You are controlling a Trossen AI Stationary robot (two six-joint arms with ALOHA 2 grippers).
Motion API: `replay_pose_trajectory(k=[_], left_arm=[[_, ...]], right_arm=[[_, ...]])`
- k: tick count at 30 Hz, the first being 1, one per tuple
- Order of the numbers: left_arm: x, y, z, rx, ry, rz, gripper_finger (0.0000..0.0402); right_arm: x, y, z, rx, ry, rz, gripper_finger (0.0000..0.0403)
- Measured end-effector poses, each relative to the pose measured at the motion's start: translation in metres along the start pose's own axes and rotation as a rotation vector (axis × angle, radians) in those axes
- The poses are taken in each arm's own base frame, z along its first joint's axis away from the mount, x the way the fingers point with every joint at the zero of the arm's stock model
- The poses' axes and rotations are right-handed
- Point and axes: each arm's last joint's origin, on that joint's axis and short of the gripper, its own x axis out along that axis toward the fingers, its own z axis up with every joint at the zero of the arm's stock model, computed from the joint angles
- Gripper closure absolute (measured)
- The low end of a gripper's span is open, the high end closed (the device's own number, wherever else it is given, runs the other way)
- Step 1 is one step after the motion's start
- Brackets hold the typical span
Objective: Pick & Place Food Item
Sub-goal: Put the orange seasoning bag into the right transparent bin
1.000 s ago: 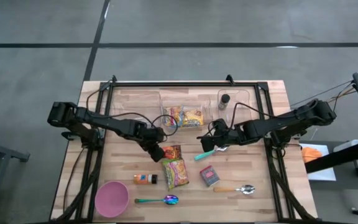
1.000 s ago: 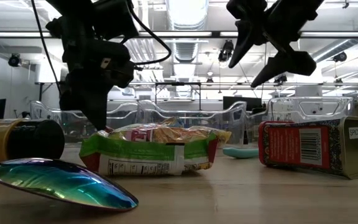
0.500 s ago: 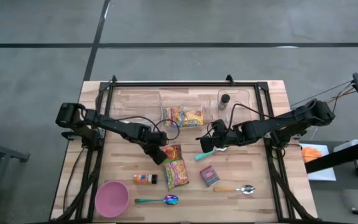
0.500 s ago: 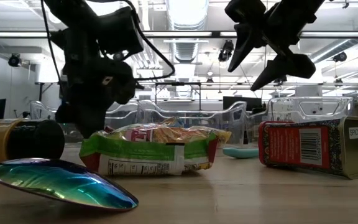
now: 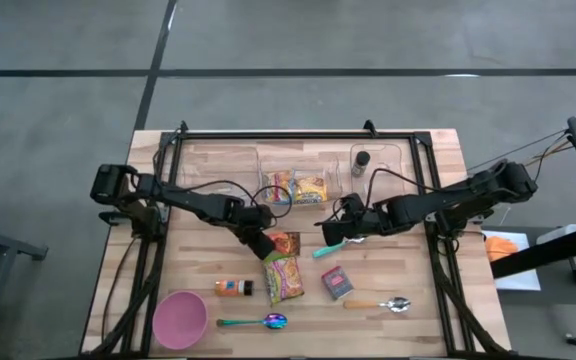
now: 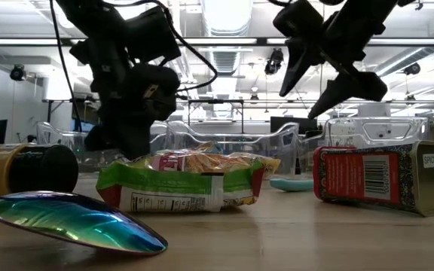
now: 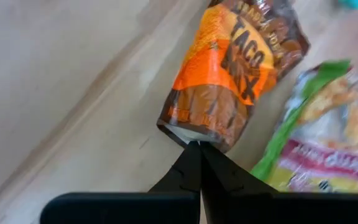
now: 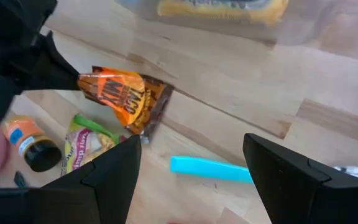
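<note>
The left pincer (image 7: 197, 144) has slid closer and now pinches the taco mix packet's (image 7: 232, 68) edge on the bench (image 5: 208, 160). The right pincer (image 8: 191, 163) hangs spread apart above, its tips in view.

Counter (image 5: 208, 165): pale wood, matt, visible grain. Taco mix packet (image 7: 232, 74): glossy crinkled film, orange and brown. Green packet (image 6: 179, 188): shiny plastic film. Near spoon (image 6: 74, 220): polished iridescent metal. Far bins (image 5: 378, 158): clear plastic. Red tin (image 6: 375, 179): printed metal. Bowl (image 5: 179, 319): matt pink plastic
</note>
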Motion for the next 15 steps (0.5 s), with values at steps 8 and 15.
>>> replay_pose_trajectory(k=[8, 15], left_arm=[[0.001, -0.010, 0.015, 0.006, -0.035, -0.032, 0.0401], [0.009, -0.011, 0.017, 0.010, -0.008, -0.022, 0.0401]], right_arm=[[0.030, 0.003, -0.002, 0.038, 0.056, -0.003, 0.0125], [0.064, 0.003, -0.010, 0.078, 0.092, 0.038, 0.0125]])
